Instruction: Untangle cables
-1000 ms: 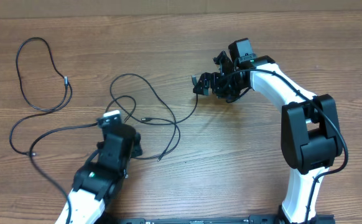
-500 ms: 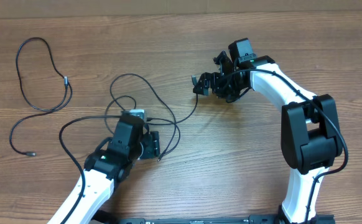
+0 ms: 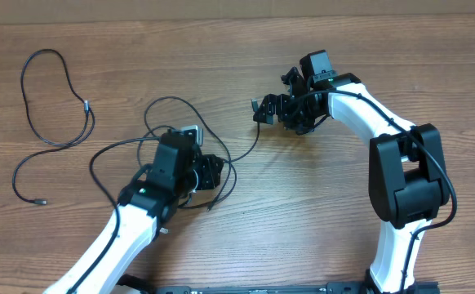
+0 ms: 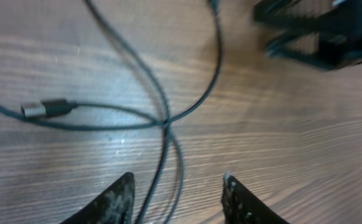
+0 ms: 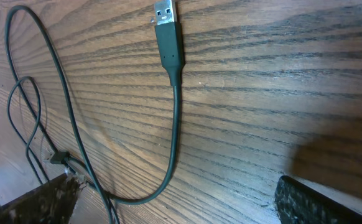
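- While the left gripper (image 3: 209, 173) hangs low over the knot, we find its fingers (image 4: 116, 199) apart and clamped on nothing. In the left wrist view two strands run up between them, ungripped.
- We find the right gripper (image 3: 258, 110) spread wide and empty, low over the table (image 3: 99, 49) at the far side of the tangle. A USB plug (image 5: 167, 25) lies on the wood ahead of it, and its cord curves back toward one finger.
- We locate the cables (image 3: 170, 99) on the left half of the table. One long loop (image 3: 22, 82) lies well apart at the far left and looks clear of the others. The rest overlap in a cluster around and beneath the left gripper.
- We note a crossing (image 4: 165, 124) just ahead of the left fingers, with a small plug (image 4: 44, 109) lying beside it.
- Risk, in our judgement: closing here could pinch both strands at once. A pull would then drag the whole cluster and tighten the crossing rather than part it.
- Risk: a plug end could snag in a neighbouring loop when drawn through, because the loops lie close together.
- Risk: the two grippers stand near each other, so a sweep by either toward the knot could bring them into contact.
- Risk: a long pull to the left could carry slack onto the separated loop and tangle it again.
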